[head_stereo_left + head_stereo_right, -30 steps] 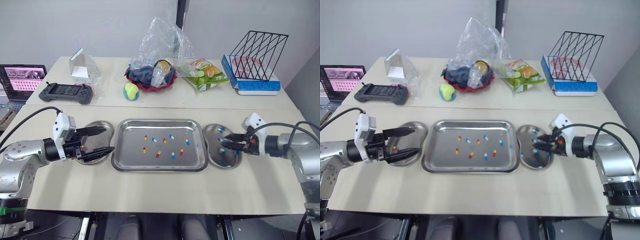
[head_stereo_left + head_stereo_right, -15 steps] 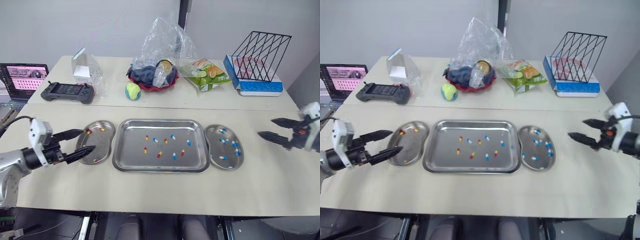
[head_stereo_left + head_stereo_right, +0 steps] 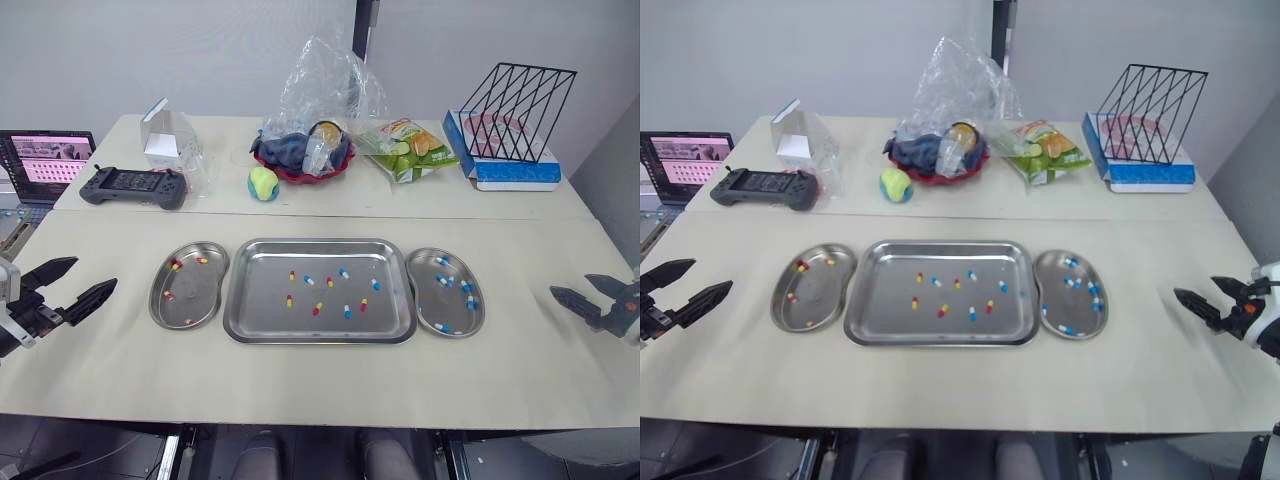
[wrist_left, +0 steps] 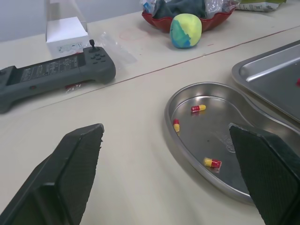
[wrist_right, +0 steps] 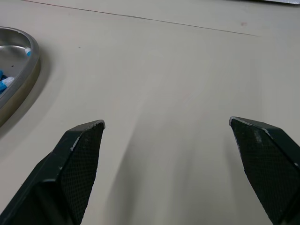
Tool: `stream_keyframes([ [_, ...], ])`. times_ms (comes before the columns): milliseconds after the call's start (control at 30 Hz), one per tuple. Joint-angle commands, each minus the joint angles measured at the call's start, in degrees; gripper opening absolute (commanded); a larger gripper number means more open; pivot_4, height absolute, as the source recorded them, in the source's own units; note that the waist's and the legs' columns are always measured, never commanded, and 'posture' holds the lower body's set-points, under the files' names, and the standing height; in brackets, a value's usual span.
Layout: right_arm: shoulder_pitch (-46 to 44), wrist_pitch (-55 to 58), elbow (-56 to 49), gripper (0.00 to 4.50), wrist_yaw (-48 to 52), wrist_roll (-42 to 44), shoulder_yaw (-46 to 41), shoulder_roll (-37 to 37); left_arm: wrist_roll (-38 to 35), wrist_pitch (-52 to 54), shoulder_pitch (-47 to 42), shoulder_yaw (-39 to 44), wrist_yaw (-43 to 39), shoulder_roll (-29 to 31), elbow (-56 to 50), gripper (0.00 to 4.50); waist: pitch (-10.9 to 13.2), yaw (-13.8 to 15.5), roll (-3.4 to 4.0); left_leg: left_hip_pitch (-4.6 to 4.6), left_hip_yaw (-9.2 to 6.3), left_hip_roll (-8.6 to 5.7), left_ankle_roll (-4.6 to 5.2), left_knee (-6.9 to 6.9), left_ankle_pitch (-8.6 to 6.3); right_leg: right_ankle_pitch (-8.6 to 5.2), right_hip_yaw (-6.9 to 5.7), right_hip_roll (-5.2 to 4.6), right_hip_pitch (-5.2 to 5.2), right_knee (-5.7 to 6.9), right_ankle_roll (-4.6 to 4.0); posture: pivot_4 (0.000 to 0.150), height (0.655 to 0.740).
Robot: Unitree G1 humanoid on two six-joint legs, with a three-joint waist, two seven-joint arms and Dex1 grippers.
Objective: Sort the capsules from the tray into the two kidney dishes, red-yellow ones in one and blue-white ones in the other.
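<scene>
The left gripper (image 3: 83,277) and right gripper (image 3: 572,286) hover over the table's (image 3: 300,385) outer ends, fingers spread wide (nothing held). Mixed capsules (image 3: 318,309) lie in the tray (image 3: 316,241). Red-yellow ones sit in the left kidney dish (image 3: 200,290), blue-white in the right kidney dish (image 3: 452,308).

L gripper (image 3: 95,273) & R gripper (image 3: 570,285) both pulled back outward.

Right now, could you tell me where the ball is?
In the left eye view, the ball lies behind the tray, left of centre, beside the red bowl.
</scene>
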Motion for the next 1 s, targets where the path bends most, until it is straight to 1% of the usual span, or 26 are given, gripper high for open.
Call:
stream_keyframes([
  [33,-0.4,-1.5,-2.1,4.49,0.0,1.7,-2.0,-0.2,0.3,-2.0,0.2,0.9,1.1,-0.1,-0.3,4.5,0.0,0.0,0.0,0.0,0.0,0.0,0.0,0.0,0.0,0.0,0.0,0.0,0.0,0.0,0.0,0.15,0.7174],
  [267,0.2,-0.1,-5.0,4.49,-0.2,1.9,-2.3,0.1,0.0,-2.8,0.3,-0.1,1.2,-0.7,0.2,4.5,0.0,0.1,0.0,0.0,0.0,0.0,0.0,0.0,0.0,0.0,0.0,-0.01,0.0,0.02,0.0,0.15,0.7174],
  [367,0.1,2.4,-6.3,4.49,0.6,2.5,-2.3,0.0,-0.3,-2.5,-0.4,-0.7,1.1,-0.9,0.5,4.5,0.0,0.1,0.0,0.0,0.01,0.0,0.0,0.01,0.0,0.0,0.0,-0.01,0.0,0.02,0.0,0.15,0.7174],
  [533,0.0,6.9,-11.6,4.49,1.2,4.7,-2.6,-0.1,-0.7,-1.6,-1.1,-1.3,0.7,-0.4,0.0,4.5,0.0,0.1,0.01,0.0,0.01,0.0,0.0,0.01,0.0,0.0,0.0,0.0,0.0,0.02,0.0,0.15,0.7174],
  [600,1.0,9.0,-18.1,4.49,2.5,5.4,-1.5,0.1,-1.7,0.1,-1.5,-1.8,0.2,-0.2,-1.7,4.5,0.0,0.0,0.01,0.0,0.01,0.0,0.0,0.0,0.0,0.0,0.01,0.0,-0.01,0.03,0.0,0.15,0.7174],
  [700,2.5,15.1,-26.7,4.49,4.2,8.3,-1.0,0.4,-2.5,2.0,-1.7,-2.4,-0.2,-0.3,-4.0,4.5,0.0,0.1,0.01,-0.01,-0.01,0.01,0.0,0.01,0.0,0.0,0.01,0.01,-0.02,0.06,0.0,0.15,0.7174],
  [833,5.3,22.9,-41.3,4.49,7.4,12.1,1.4,0.0,-3.7,4.9,-0.9,-3.1,0.3,-1.1,-9.4,4.5,0.0,0.2,0.01,-0.04,-0.04,0.02,0.0,0.03,0.0,0.0,0.0,0.0,-0.02,0.06,0.0,0.15,0.7174],
  [900,5.2,28.5,-47.1,4.49,8.6,14.8,3.0,-0.8,-4.5,7.1,0.1,-3.7,1.5,-1.7,-13.9,4.5,0.0,0.2,0.01,-0.03,-0.04,0.01,0.0,0.05,0.0,0.0,0.0,-0.02,-0.02,0.07,0.0,0.15,0.7174],
  [1000,4.8,35.1,-53.5,4.49,11.6,18.5,5.2,-2.3,-3.2,9.9,1.3,-5.4,4.7,-2.5,-20.3,4.5,0.0,0.3,0.01,-0.05,-0.05,0.02,0.0,0.06,0.0,0.0,0.0,-0.01,-0.03,0.07,0.0,0.15,0.7174],
])
